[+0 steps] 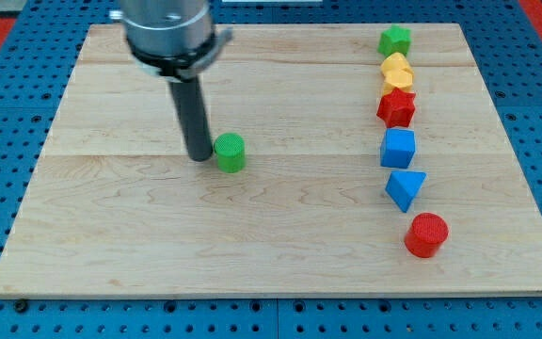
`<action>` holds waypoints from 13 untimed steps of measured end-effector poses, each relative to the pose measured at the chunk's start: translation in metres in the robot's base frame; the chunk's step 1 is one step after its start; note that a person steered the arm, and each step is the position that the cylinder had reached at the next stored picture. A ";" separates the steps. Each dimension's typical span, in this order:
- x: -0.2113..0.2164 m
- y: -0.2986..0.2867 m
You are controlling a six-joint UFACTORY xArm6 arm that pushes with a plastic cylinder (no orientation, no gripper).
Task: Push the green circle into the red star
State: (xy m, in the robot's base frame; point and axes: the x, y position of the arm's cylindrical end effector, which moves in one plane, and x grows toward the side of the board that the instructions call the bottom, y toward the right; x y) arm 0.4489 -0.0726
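Tip (199, 156) beside green circle (231, 153).

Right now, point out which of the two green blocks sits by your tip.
The green circle, alone at mid-board, just to the view's right of my tip. The other green block, star-like, tops the column on the view's right.

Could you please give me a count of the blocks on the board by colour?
Green: 2, the circle and the star
Yellow: 2
Red: 2, the star and the circle
Blue: 2
Total: 8
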 end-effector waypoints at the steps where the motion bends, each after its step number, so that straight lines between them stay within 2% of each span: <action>1: 0.005 0.053; 3: -0.010 0.107; 4: 0.012 0.114; 5: 0.017 0.131; 6: -0.008 0.136; 7: -0.007 0.122; 8: -0.028 0.110; 9: -0.046 0.149; 10: -0.046 0.175; 13: -0.024 0.183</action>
